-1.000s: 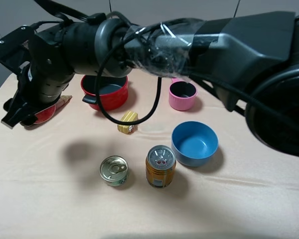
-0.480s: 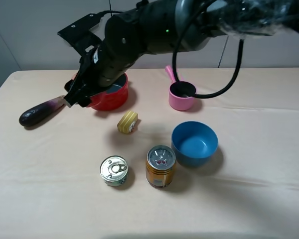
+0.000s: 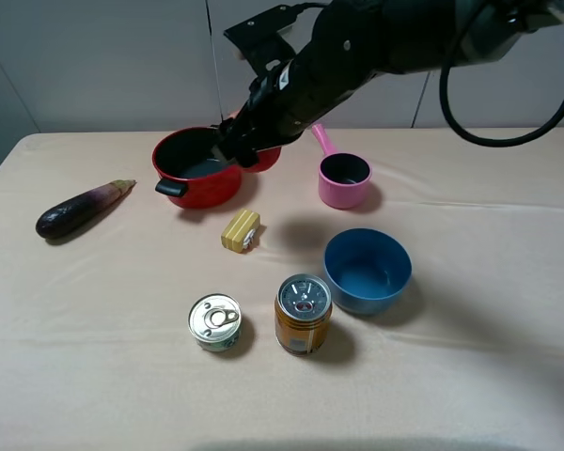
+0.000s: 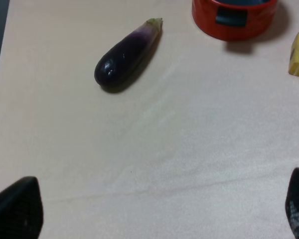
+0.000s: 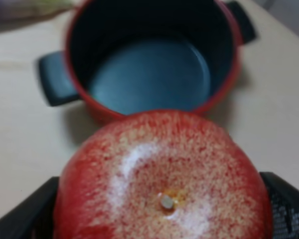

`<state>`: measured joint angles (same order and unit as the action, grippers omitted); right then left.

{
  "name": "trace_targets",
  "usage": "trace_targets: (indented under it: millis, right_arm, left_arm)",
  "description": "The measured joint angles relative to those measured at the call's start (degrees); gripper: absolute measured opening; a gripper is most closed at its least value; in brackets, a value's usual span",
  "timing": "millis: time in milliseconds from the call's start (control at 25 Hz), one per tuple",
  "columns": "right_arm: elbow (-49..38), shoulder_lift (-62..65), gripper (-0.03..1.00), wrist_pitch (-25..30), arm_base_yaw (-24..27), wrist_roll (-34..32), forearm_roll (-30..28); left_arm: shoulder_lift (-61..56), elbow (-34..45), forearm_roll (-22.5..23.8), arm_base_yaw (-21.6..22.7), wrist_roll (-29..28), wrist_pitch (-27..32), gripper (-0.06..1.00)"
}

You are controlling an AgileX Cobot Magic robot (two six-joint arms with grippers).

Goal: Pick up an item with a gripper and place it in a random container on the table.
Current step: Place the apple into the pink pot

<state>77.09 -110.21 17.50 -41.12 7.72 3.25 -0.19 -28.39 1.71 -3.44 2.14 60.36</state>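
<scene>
Over the table, my left gripper hangs with its jaws spread wide. At upper centre of the high view, above the red pot's right rim, my right gripper clamps the red fruit, left of the pink saucepan.

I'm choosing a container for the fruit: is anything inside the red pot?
Nothing shows inside the red pot: the right wrist view shows its bare dark floor. The red fruit in the right gripper covers only the pot's near outer wall.
</scene>
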Motion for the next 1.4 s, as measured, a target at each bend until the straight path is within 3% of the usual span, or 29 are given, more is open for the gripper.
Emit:
trace_targets:
  millis: [560, 840, 1160, 1400]
  right_arm:
    - [-1.34, 0.40, 0.55, -0.31, 12.31, 0.00, 0.00]
    - [-6.73, 0.40, 0.55, -5.39, 16.11, 0.06, 0.25]
    - [-13.19, 0.44, 0.55, -13.45, 17.35, 0.06, 0.41]
    - [-13.92, -1.64, 0.55, -15.70, 17.35, 0.06, 0.41]
  left_arm:
    - [0.00, 0.00, 0.00, 0.00, 0.00, 0.00, 0.99]
    - [0.00, 0.00, 0.00, 0.00, 0.00, 0.00, 0.99]
    - [0.00, 0.00, 0.00, 0.00, 0.00, 0.00, 0.99]
    - [0.00, 0.00, 0.00, 0.00, 0.00, 0.00, 0.99]
